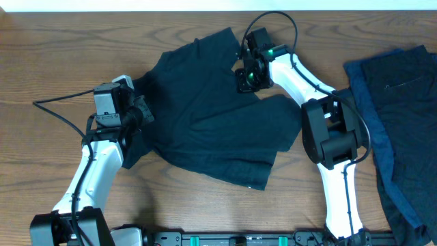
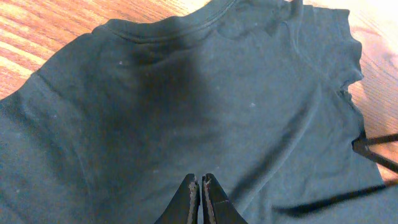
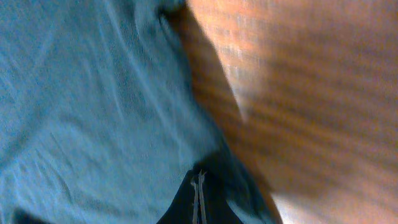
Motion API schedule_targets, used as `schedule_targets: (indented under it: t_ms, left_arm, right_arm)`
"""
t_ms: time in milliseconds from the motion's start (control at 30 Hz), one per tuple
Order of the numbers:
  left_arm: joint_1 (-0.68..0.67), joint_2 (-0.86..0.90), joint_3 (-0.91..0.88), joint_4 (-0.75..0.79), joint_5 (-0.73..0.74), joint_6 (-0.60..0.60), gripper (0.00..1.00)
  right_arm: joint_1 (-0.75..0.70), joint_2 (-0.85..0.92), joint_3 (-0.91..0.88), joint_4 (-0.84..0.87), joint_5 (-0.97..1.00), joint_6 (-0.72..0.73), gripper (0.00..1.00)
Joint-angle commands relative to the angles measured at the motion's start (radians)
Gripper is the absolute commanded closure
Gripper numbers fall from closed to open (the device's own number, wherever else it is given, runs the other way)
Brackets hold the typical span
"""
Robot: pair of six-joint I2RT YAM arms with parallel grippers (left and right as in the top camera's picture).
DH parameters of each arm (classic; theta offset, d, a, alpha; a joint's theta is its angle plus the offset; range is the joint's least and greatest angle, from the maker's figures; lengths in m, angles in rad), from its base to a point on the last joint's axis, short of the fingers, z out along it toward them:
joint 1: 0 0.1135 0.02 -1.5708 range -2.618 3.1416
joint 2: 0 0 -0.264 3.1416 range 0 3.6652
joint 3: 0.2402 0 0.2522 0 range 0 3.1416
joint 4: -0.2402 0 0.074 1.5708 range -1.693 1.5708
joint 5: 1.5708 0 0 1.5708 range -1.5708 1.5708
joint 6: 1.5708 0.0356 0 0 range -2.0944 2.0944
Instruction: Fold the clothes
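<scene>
Our left gripper [image 2: 200, 183] and right gripper [image 3: 198, 183], fingers together, perhaps pinch the dark navy cloth T-shirt [image 1: 205, 126] beneath to flatten it.

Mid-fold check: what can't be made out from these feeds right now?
- Left gripper, right gripper: closed, but whether cloth is pinched is unseeable in wrist views.
- T-shirt seams: right wrist view is blurred.
- Garment pile: cut off by the overhead's right edge.
- T-shirt's left edge: under the left arm, overhead.
</scene>
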Motion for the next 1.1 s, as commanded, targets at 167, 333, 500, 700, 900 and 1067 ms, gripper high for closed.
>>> schedule_targets:
  t_ms: [167,333,500,700,900,1067]
  left_arm:
    - [-0.001,0.01,-0.001,-0.001,0.012,0.01,0.93]
    - [-0.001,0.01,-0.001,-0.001,0.011,0.011,0.93]
    - [-0.001,0.01,-0.001,-0.001,-0.042,0.015,0.93]
    - [-0.001,0.01,-0.001,-0.001,-0.044,0.018,0.93]
    - [-0.001,0.01,-0.001,-0.001,-0.043,0.018,0.93]
    - [-0.002,0.01,-0.001,-0.001,-0.043,0.018,0.93]
  right_arm:
    - [0.006,0.081,-0.006,0.175,0.152,0.118,0.99]
    - [0.006,0.093,-0.006,0.296,0.18,0.131,0.99]
    - [0.005,0.09,0.002,0.431,0.17,0.118,0.96]
    - [-0.035,0.027,0.14,0.357,0.131,0.042,0.81]
    - [-0.102,-0.137,0.276,-0.11,0.185,0.002,0.55]
    - [-0.169,-0.228,0.277,-0.519,0.222,0.003,0.99]
